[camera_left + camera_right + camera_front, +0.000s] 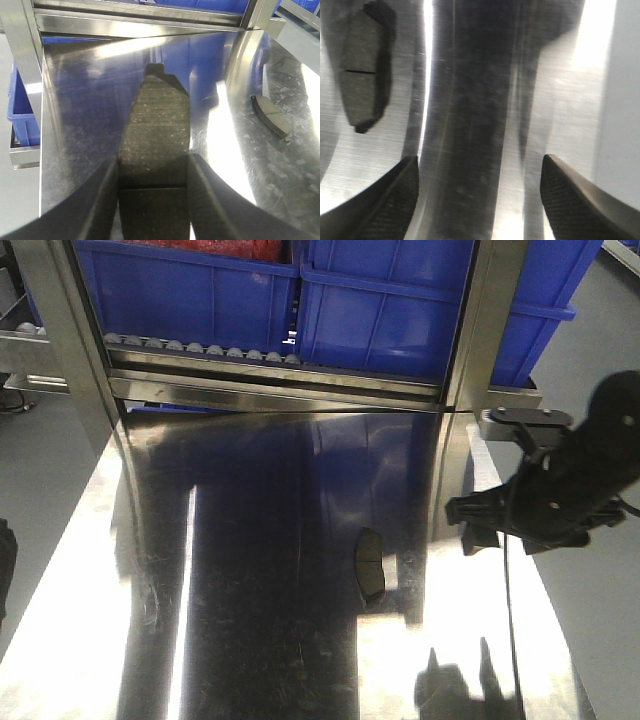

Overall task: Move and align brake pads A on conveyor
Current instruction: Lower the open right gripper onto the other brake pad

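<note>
right wrist-mounted view has the brake pad (362, 70) lying face up on the steel tabletop (560, 90), long axis running away from me toward the blue bins (200, 300), groove crosswise, and it sits to the left of the right gripper (477, 200), whose fingers stand wide apart and empty. i read this as the reach for pickup: next i'd slide left and come down, fingers straddling the short axis. the left gripper (152, 165) looks clamped on a second pad (155, 115).
</note>
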Tool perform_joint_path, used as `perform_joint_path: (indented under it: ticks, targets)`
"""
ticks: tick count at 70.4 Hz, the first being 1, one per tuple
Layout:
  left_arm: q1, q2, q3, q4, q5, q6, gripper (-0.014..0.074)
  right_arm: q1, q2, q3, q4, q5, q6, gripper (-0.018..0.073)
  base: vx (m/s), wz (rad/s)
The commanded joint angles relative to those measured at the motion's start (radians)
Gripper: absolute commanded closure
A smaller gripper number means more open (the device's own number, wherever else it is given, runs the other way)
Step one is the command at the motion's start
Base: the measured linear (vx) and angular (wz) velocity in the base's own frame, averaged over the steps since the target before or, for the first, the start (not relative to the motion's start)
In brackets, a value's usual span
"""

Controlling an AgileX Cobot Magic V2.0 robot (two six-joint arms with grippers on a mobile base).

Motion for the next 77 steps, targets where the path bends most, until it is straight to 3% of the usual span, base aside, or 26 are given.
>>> perform_joint_path:
  ticks: [1, 16, 29, 52, 77]
  targets:
    - [-0.002, 0.001, -0.032, 0.003, -0.091, -0.005, 0.0602, 0.059, 0.033, -0.096, 0.018, 0.022, 0.013, 0.007, 0.0, 0.0]
    - [-0.002, 0.001, -0.032, 0.003, -0.091, -0.005, 0.0602, 0.211, 0.196, -0.272, -0.003, 0.048, 0.128, 0.007, 0.0, 0.0]
    - [-0.002, 0.001, -0.032, 0.003, -0.091, -0.005, 0.0602, 0.281, 0.325, -0.428, -0.027, 0.121, 0.224, 0.007, 0.0, 0.0]
    - [-0.002, 0.001, -0.032, 0.003, -0.091, -0.005, 0.0602, 0.288, 0.417, -0.509, -0.118, 0.21, 0.349, 0.007, 0.0, 0.0]
    - [-0.002, 0.001, -0.032, 0.003, -0.091, -0.005, 0.0602, 0.278, 0.47, -0.509, -0.122, 0.203, 0.323, 0.007, 0.0, 0.0]
